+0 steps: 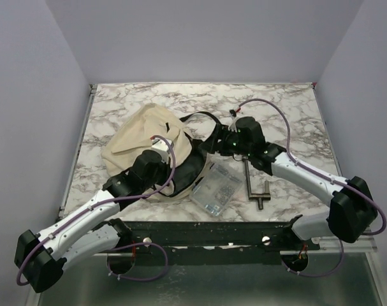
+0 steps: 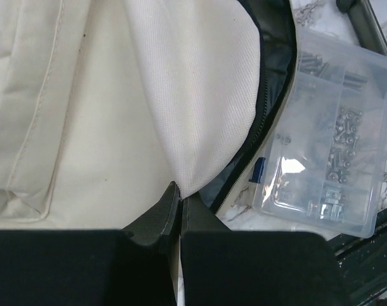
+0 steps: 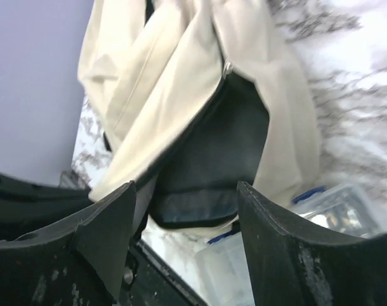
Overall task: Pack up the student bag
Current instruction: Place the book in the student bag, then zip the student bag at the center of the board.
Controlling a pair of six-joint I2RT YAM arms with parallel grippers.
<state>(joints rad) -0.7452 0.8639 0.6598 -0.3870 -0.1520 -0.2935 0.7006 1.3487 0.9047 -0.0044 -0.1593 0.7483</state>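
The jaws of my left gripper (image 2: 176, 194) were clenched on the edge of the student bag's cream flap. I judged this was to hold the flap up so the dark zipped mouth gaped. The student bag (image 1: 137, 137) lay left of centre on the marble table (image 1: 289, 111). Just beside its open side sat a clear parts box (image 1: 215, 189), handy for loading. My right gripper (image 3: 187, 191) hung released and empty, jaws wide, facing the bag's dark lining. Further right lay a metal T-shaped tool (image 1: 255, 186), apart from the bag.
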